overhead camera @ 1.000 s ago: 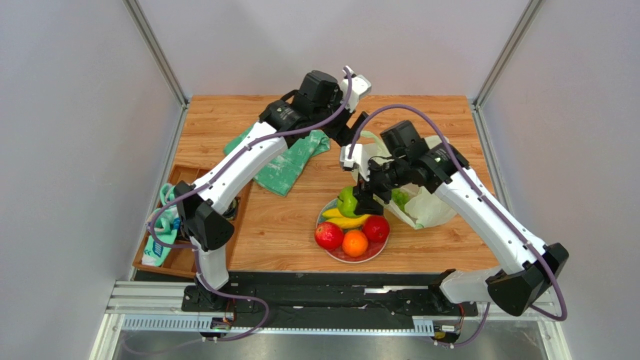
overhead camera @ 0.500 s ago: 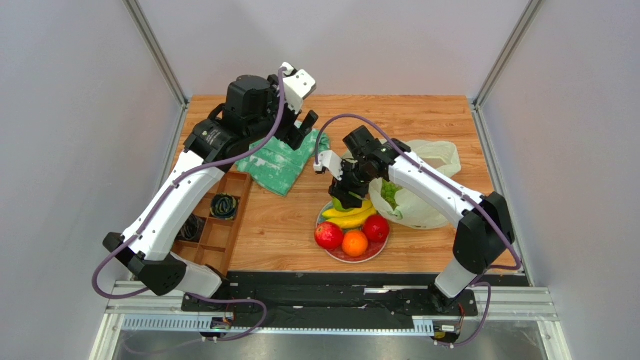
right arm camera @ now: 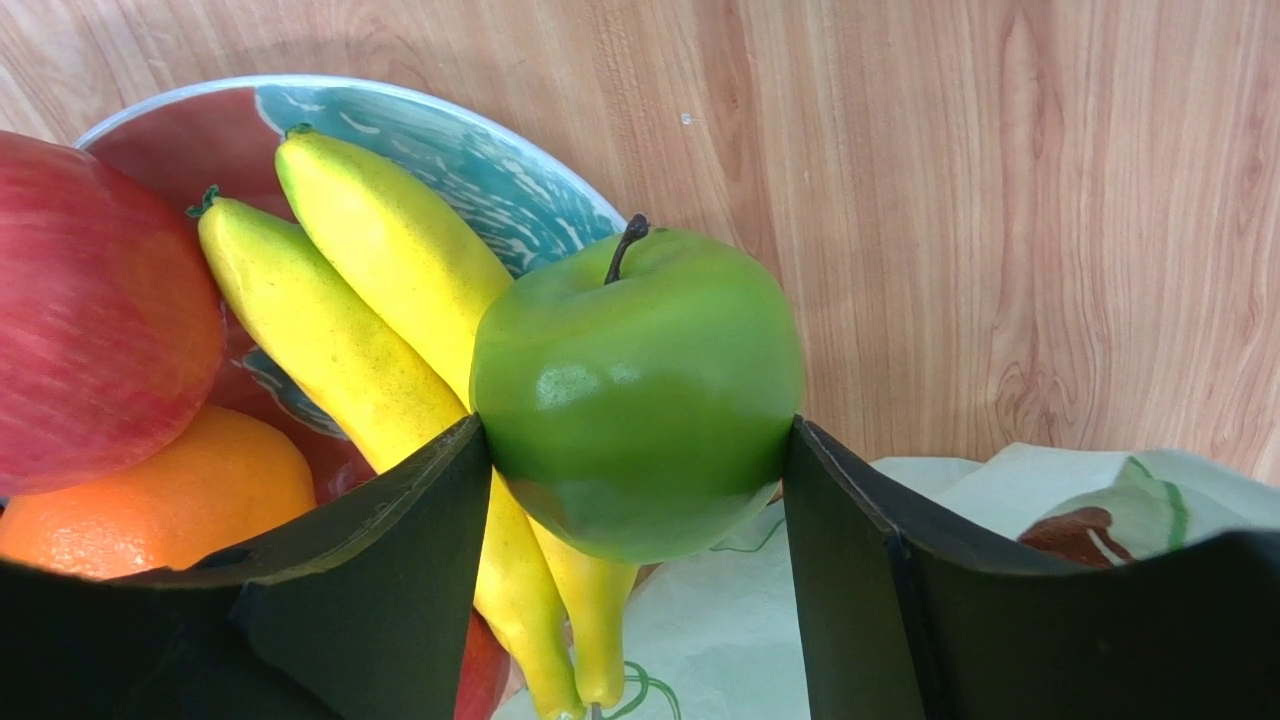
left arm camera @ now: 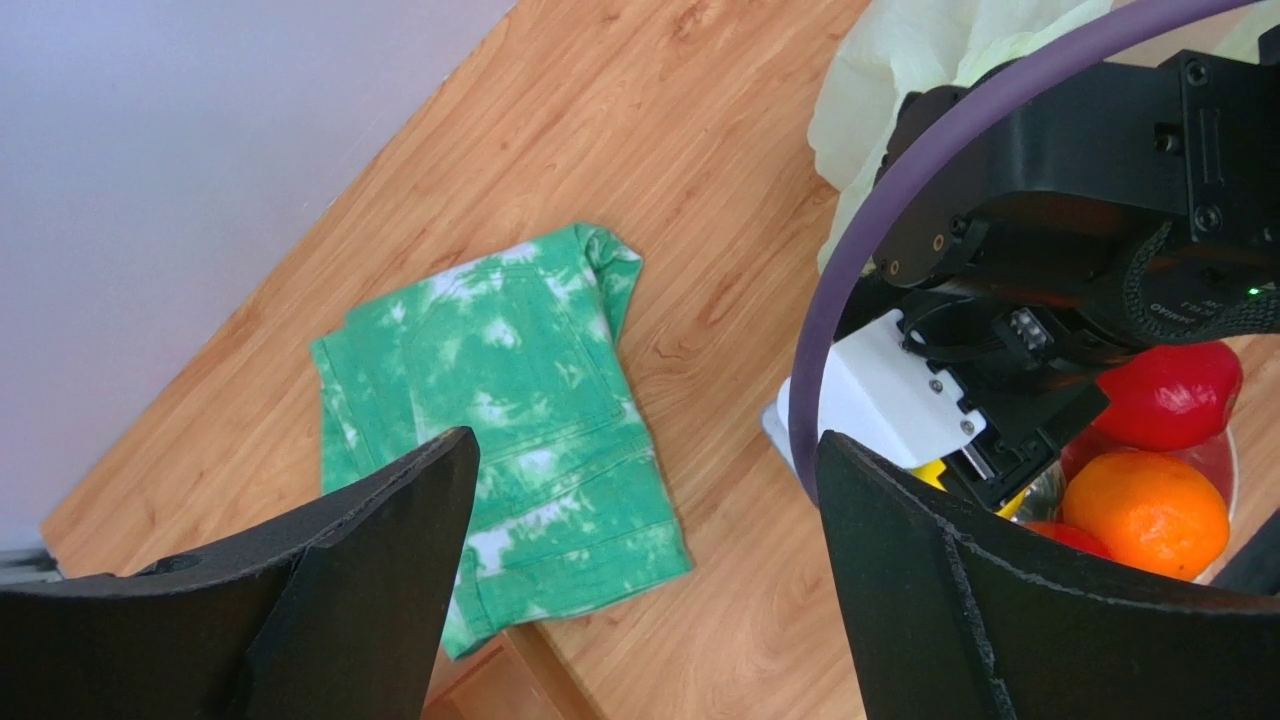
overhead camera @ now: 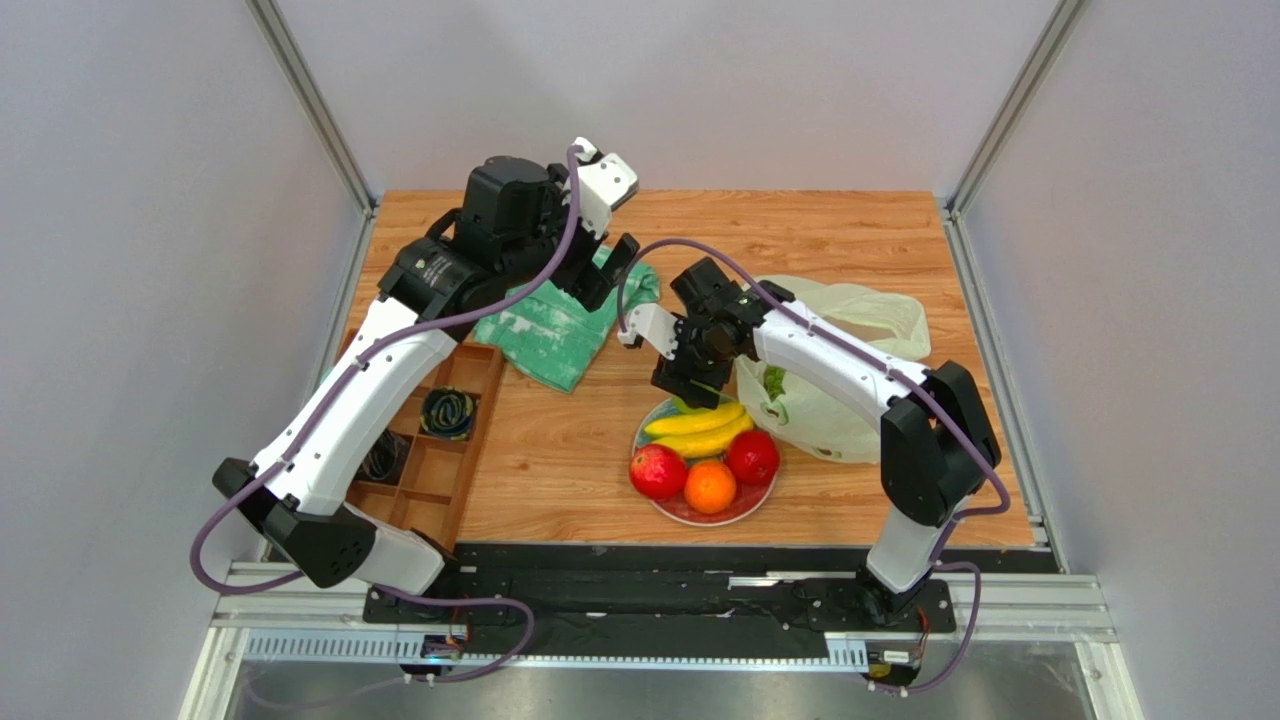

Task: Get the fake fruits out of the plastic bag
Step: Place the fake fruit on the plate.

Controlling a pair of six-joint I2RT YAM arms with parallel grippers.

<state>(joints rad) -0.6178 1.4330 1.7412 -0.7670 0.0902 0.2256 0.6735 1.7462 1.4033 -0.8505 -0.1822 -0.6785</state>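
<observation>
**Green apple** (right arm camera: 639,390): we are finding it pinched between the two black fingers (right arm camera: 361,600) of the right gripper (right arm camera: 639,465), stem up, at the plate's far edge. It is overlapping the banana bunch (right arm camera: 361,300); we cannot tell whether they are touching. From above, the gripper is hiding it.

**Plate** (right arm camera: 451,135): it is also carrying two red fruits (overhead camera: 658,470) and an orange (overhead camera: 709,486).

**Plastic bag** (overhead camera: 842,420): it is lying crumpled just right of the plate. Something green (overhead camera: 775,384) is showing at its mouth, and its prints are too small to read.

**Left gripper** (left arm camera: 639,450): its fingers are spreading wide, holding nothing, over a green-and-white tie-dyed cloth (left arm camera: 511,420).

**Wooden compartment tray** (overhead camera: 451,465): it is sitting at the table's (overhead camera: 556,450) left edge, with a black coiled cable (overhead camera: 445,410) in one compartment.

**Purple cable** (left arm camera: 819,300): it is crossing the left wrist view in front of the right arm, whose white lettering (left arm camera: 1187,308) is unreadable.
</observation>
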